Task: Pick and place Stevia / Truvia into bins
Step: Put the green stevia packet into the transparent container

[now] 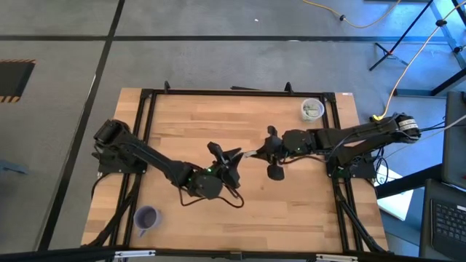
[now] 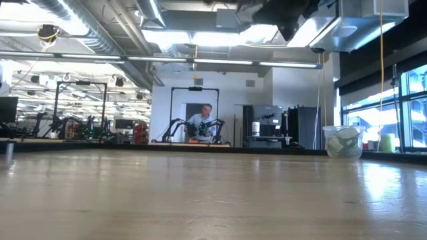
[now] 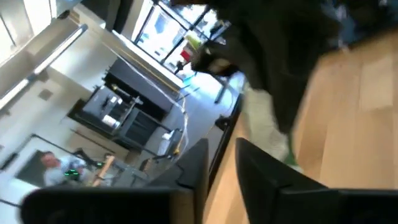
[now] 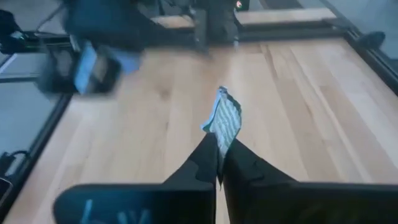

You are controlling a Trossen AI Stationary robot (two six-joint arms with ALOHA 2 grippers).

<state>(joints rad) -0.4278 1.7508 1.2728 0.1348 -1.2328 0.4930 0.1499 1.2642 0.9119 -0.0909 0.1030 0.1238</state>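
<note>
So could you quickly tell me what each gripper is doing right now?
Left gripper: fingers open, holding nothing.
Right gripper: shut on a sachet.

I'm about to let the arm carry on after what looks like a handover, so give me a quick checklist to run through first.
1. Right end effector shut on the sachet: ok.
2. Left end effector clear of the sachet: cannot tell.
3. White cup upright at the far right corner: ok.
4. Purple cup upright near the left front edge: ok.
5. Room left in the white cup: cannot tell.
</note>
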